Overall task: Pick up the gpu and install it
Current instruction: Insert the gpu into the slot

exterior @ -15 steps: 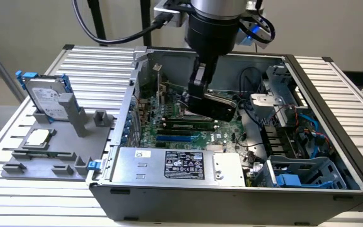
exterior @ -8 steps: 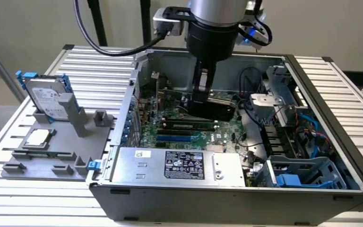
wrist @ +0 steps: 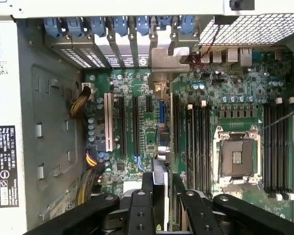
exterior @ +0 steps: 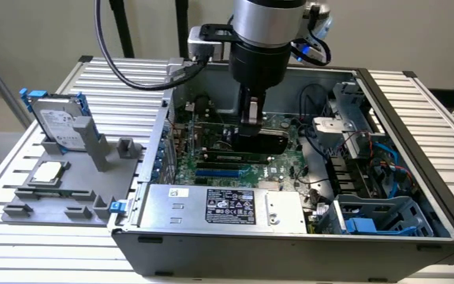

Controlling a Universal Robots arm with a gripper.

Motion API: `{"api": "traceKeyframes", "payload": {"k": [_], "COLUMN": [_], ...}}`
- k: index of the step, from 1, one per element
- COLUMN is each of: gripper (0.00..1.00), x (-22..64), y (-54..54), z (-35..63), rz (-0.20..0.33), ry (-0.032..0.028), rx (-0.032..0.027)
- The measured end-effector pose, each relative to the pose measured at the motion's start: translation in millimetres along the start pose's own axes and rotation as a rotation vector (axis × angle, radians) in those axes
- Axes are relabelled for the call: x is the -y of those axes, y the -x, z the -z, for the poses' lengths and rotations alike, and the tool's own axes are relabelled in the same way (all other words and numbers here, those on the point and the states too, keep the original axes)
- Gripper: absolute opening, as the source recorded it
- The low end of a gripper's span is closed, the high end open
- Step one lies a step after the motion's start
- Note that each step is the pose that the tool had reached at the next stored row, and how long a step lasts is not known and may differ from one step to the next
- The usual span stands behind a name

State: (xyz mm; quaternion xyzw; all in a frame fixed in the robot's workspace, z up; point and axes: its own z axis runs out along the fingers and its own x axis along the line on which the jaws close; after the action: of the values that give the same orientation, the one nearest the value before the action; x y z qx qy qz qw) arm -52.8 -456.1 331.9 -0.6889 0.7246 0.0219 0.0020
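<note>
Fingers (wrist: 147, 186) of my gripper (wrist: 162, 180) are clamped on the gpu (exterior: 262, 144), low over the green board (wrist: 235, 93); I think it's the putting-in step, needing a straight line-up.

A robotics lab test bench: a ribbed silver aluminium-slat desk (exterior: 428, 115) carries an opened grey metal computer tower (exterior: 290, 244) with its green motherboard (exterior: 286, 161) exposed. At the tower's nine o'clock, a grey moulded parts fixture (exterior: 69, 198) holds a silver hard drive with blue rails (exterior: 60, 127). A plain beige wall (exterior: 38, 29) stands at twelve o'clock.
</note>
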Motion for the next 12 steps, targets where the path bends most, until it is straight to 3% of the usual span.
{"api": "traceKeyframes", "payload": {"k": [4, 12], "gripper": [0.00, 0.00], "x": [-10.3, -23.1], "y": [-1.3, -9.1], "z": [-7.0, -23.6], "rz": [0.010, 0.011], "ry": [-0.0020, -0.0059], "rx": [0.0157, 0.0299]}}
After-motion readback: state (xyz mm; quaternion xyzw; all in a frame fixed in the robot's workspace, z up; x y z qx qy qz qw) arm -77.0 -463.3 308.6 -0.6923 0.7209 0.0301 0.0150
